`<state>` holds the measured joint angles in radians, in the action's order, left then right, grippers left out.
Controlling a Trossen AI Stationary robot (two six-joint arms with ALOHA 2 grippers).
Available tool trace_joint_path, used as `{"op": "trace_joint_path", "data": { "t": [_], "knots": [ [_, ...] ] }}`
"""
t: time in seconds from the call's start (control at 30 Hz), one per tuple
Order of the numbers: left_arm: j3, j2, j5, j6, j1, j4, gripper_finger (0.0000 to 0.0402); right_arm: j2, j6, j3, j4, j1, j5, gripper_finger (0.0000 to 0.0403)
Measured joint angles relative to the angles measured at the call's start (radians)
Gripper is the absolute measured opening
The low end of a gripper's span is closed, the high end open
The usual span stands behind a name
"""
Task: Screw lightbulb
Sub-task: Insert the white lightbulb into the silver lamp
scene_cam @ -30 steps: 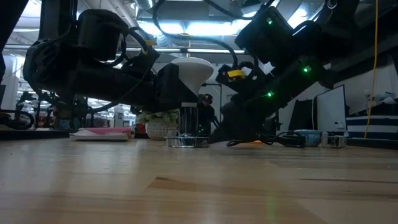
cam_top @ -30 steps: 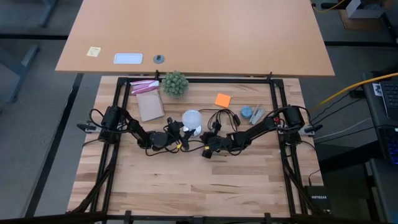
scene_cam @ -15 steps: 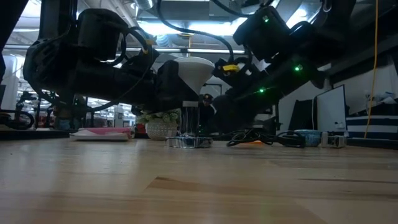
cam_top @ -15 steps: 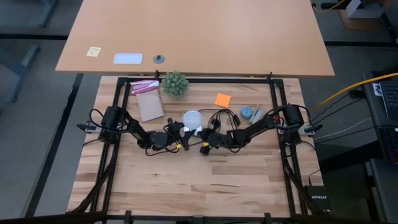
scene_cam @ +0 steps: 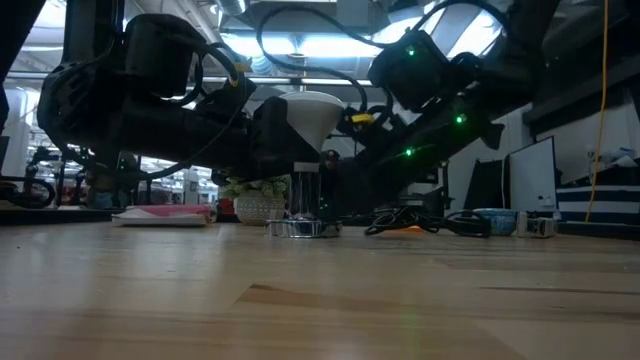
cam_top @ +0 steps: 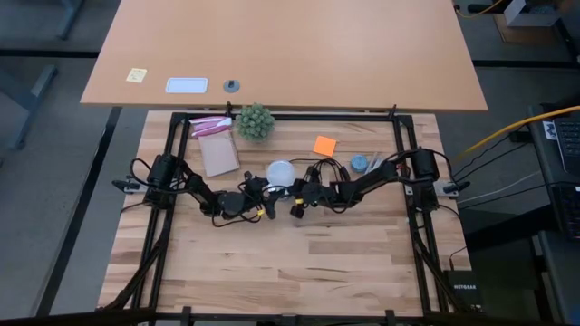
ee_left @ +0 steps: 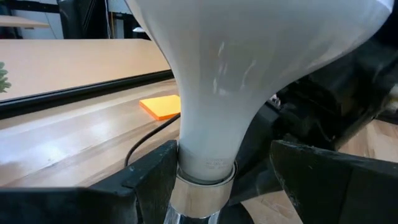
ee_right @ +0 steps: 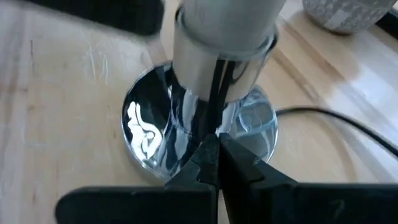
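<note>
The lightbulb point(cam_top: 280, 172), a frosted white globe, stands upright with its screw end in the silvery socket point(scene_cam: 303, 228), whose round foot point(ee_right: 149, 134) rests on the table. My left gripper point(ee_left: 214, 177) is open and level. Its fingers stand on either side of the bulb's narrow neck point(ee_left: 205, 143), just above the metal collar. My right gripper point(ee_right: 214, 152) is shut. It slants down from the table's right toward the socket's stem point(ee_right: 193, 115), and it shows under the bulb in the low view point(scene_cam: 335, 195). My left gripper has one finger point(ee_left: 152, 174) right beside the bulb's neck, but I cannot tell whether it touches. The other finger point(ee_left: 311, 177) stands clear of it. My right gripper's shut fingertips point(ee_right: 208, 146) meet the socket's shiny stem low down, just above the foot, where they join their own reflection. They come slanting down from the table's right. The socket stays standing on the table.
A spiky green plant point(cam_top: 255, 120), a pink-and-brown packet point(cam_top: 216, 149), an orange note point(cam_top: 324, 145) and a small blue thing point(cam_top: 361, 163) lie toward the far edge. A thin black cord point(cam_top: 326, 170) loops to the right of the bulb. The near half of the table is bare wood.
My right gripper, still shut, has swung toward the table's far edge and a little left, in under the bulb to the socket's stem. The bulb, the socket and my left gripper have kept still.
</note>
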<state>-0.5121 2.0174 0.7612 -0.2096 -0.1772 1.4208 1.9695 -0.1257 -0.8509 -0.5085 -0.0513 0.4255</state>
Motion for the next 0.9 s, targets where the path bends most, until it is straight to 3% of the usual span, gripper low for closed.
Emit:
{"op": "trace_joint_path", "data": {
  "t": [0.9],
  "knots": [
    [0.000, -0.001, 0.083, 0.008, 0.000, 0.012, 0.0246, 0.052, -0.001, -0.002, -0.023, 0.000, 0.012, 0.0008]
  ]
}}
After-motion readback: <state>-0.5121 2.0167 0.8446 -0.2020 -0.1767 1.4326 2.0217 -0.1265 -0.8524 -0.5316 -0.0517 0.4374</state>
